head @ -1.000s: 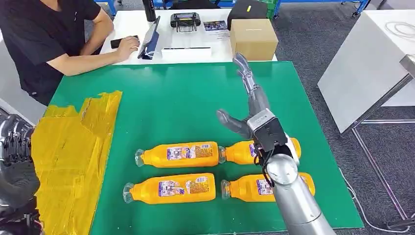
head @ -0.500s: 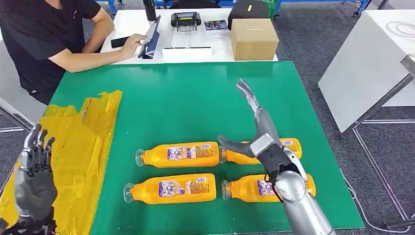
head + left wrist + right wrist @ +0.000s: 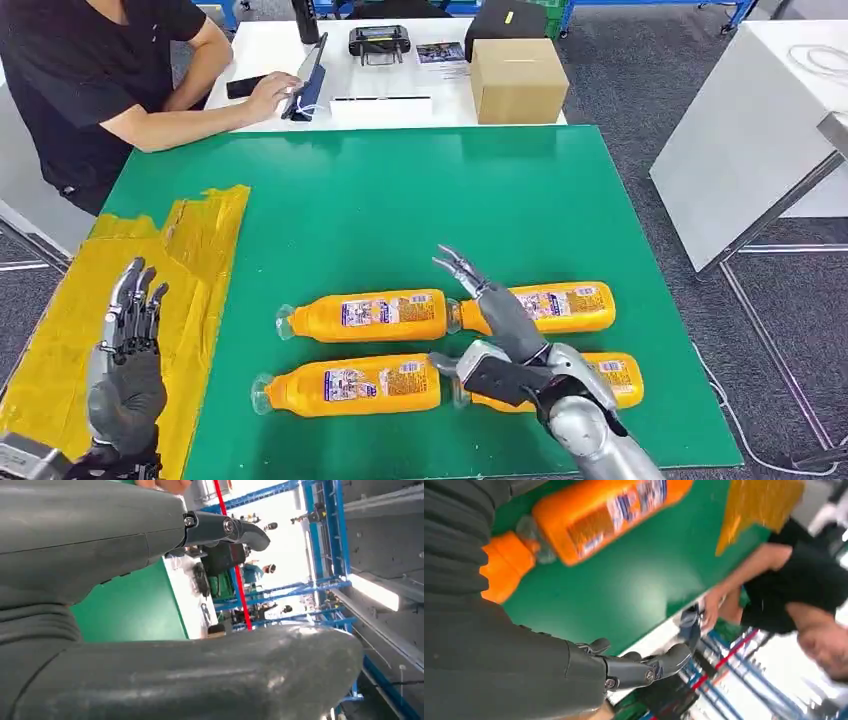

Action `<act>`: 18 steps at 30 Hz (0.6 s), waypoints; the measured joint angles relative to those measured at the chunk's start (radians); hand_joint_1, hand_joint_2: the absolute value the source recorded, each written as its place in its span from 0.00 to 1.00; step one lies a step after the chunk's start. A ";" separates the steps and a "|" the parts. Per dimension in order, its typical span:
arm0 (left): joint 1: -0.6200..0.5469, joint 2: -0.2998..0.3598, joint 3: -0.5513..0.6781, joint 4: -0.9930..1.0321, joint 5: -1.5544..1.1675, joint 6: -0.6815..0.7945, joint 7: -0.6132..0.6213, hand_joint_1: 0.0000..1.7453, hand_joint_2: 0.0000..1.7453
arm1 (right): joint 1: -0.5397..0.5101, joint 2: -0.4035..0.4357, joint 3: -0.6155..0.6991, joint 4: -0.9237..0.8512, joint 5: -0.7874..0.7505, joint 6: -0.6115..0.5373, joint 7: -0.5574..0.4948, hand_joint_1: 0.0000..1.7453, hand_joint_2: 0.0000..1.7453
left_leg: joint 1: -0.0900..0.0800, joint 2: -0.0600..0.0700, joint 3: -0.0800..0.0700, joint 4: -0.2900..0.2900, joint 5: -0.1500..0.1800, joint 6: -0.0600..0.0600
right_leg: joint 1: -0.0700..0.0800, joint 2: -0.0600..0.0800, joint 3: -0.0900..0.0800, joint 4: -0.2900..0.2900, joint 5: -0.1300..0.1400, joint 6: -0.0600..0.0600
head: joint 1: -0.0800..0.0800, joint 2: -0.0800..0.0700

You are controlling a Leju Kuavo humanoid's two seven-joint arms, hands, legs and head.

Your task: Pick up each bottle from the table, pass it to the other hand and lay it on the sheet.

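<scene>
Right hand (image 3: 497, 340), fingers spread and holding nothing, hovers over the far right orange bottle (image 3: 560, 305); left hand (image 3: 125, 375) is raised open-fingered above the yellow sheet (image 3: 190, 250).

head high, wrists close, sharing green table (image 3: 380, 200)

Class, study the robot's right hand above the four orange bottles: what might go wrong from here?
1. The right hand hangs open over two close-lying bottles, the far right bottle and near right bottle; its fingers may knock the far left bottle.
2. Lying on their sides on the green table, nudged bottles may roll.
</scene>
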 measured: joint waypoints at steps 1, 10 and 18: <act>0.000 -0.002 -0.002 0.002 0.000 0.000 -0.002 0.00 0.00 | 0.000 0.000 0.011 0.004 0.011 -0.008 0.000 0.00 1.00 | 0.000 0.000 0.000 0.000 0.000 0.000 | 0.000 0.000 0.000 0.000 0.000 0.000 | 0.000 0.000; 0.013 -0.011 -0.008 0.004 -0.010 -0.001 -0.020 0.00 0.00 | 0.027 0.025 0.064 0.021 0.067 -0.082 -0.010 0.00 0.00 | 0.000 0.000 0.000 0.000 0.000 0.000 | 0.000 0.000 0.000 0.000 0.000 0.000 | 0.000 0.000; 0.032 -0.026 -0.006 0.004 -0.013 -0.030 -0.052 0.00 0.00 | 0.066 0.065 0.064 0.009 0.076 -0.148 -0.052 0.00 0.00 | 0.000 0.000 0.000 0.000 0.000 0.000 | 0.000 0.000 0.000 0.000 0.000 0.000 | 0.000 0.000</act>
